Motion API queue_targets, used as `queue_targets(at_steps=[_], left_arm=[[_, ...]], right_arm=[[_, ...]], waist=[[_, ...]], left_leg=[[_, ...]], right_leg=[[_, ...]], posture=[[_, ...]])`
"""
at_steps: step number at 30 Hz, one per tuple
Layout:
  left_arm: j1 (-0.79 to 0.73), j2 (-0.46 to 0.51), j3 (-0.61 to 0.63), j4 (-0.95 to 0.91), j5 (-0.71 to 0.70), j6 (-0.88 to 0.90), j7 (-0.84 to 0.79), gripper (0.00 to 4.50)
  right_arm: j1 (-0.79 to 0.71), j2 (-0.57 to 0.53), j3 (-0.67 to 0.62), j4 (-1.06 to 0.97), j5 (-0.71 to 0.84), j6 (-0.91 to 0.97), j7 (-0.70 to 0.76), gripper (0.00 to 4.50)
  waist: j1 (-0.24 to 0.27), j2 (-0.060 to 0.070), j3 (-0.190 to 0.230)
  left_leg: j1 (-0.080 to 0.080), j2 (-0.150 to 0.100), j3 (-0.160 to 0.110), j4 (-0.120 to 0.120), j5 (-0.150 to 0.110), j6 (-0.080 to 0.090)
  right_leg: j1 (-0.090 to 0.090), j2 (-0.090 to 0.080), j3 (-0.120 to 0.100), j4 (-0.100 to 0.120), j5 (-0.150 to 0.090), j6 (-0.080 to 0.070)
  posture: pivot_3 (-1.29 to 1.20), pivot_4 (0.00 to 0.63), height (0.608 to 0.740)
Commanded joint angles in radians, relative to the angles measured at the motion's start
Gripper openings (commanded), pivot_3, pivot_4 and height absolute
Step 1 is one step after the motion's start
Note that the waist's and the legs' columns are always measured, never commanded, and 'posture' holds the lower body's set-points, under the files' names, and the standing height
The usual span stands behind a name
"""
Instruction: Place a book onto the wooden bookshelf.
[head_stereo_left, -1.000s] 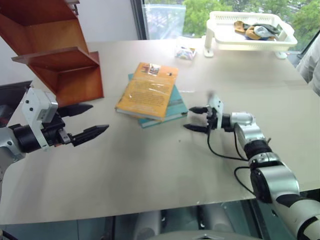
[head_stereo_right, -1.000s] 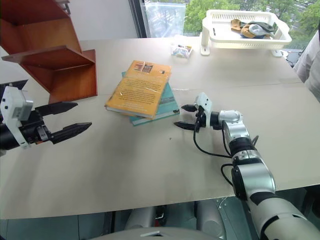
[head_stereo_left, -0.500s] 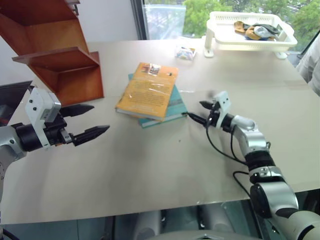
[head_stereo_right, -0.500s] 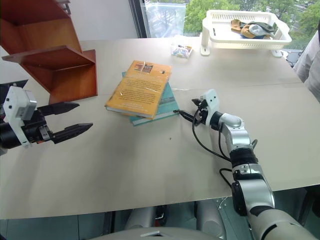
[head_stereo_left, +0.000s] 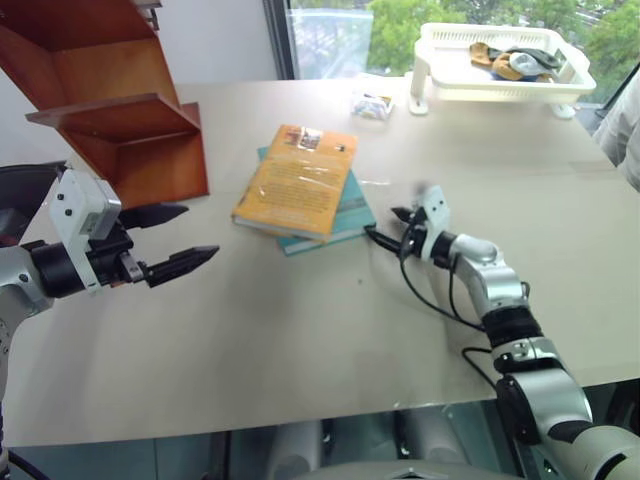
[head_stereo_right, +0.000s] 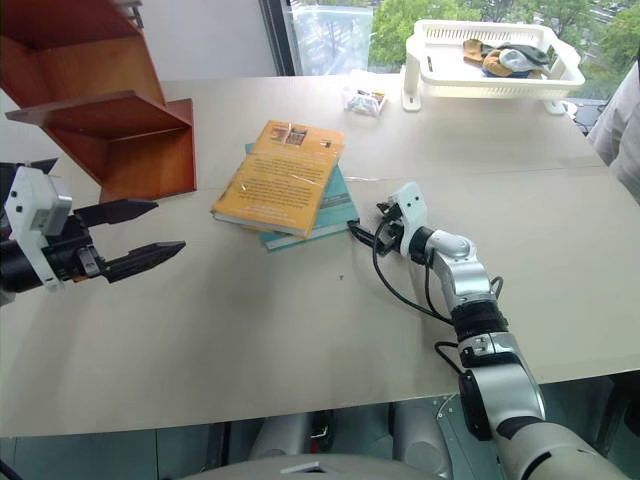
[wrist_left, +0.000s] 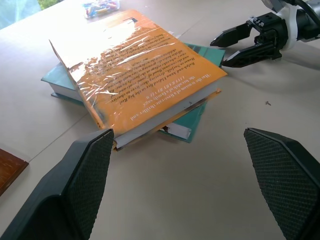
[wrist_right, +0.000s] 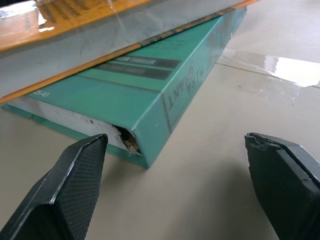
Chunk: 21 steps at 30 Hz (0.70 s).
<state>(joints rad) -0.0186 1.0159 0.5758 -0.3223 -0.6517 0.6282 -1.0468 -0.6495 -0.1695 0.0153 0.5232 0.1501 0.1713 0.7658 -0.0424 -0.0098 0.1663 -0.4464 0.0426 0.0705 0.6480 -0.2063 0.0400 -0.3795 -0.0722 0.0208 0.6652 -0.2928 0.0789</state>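
I'm holding my right claw (head_stereo_left: 384, 226), fingers apart, just beside the near right corner of the teal book (head_stereo_left: 296, 181), nearer than my spread left claw (head_stereo_left: 180, 240).

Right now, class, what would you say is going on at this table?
A two-armed robot is about to pick up a book. The orange-yellow book lies on top of a teal-green book, untouched. The right end effector is open at table level beside the teal book's corner. The left end effector is open too, hovering on the other side of the stack, near the wooden bookshelf. Nothing has been placed on the shelf yet.
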Motion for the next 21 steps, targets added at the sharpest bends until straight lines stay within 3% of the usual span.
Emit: queue_targets(at_steps=[1,7,16,21], left_arm=[[0.0,0.014,0.01,-0.017,-0.001,-0.007,-0.002,4.4],[-0.001,0.016,0.011,-0.014,0.001,-0.01,-0.003,4.4],[-0.005,0.018,-0.004,-0.006,0.009,-0.017,-0.008,4.4],[-0.009,0.019,-0.013,0.001,0.011,-0.021,-0.011,4.4]], right_arm=[[-0.029,0.008,0.002,0.005,0.004,-0.04,-0.014,4.5],[-0.055,0.024,0.004,0.033,-0.013,-0.075,-0.07,4.5],[-0.027,0.073,0.003,0.018,-0.079,-0.09,-0.286,4.5],[-0.001,0.093,0.016,-0.008,-0.075,-0.067,-0.316,4.5]], waist=[[0.0,0.0,0.0],[-0.001,0.0,0.0],[-0.002,0.0,0.0],[-0.002,-0.001,0.0]], left_leg=[[0.0,0.0,0.0,0.0,0.0,0.0],[0.0,0.0,0.0,0.0,0.0,0.0],[0.0,0.0,0.0,0.0,0.0,0.0],[0.0,0.0,0.0,0.0,0.0,0.0]], right_leg=[[0.0,0.0,0.0,0.0,0.0,0.0],[0.0,0.0,0.0,0.0,0.0,0.0],[0.0,0.0,0.0,0.0,0.0,0.0],[0.0,0.0,0.0,0.0,0.0,0.0]], posture=[[0.0,0.15,0.74],[0.0,0.15,0.74],[0.0,0.15,0.74],[0.0,0.15,0.74]])
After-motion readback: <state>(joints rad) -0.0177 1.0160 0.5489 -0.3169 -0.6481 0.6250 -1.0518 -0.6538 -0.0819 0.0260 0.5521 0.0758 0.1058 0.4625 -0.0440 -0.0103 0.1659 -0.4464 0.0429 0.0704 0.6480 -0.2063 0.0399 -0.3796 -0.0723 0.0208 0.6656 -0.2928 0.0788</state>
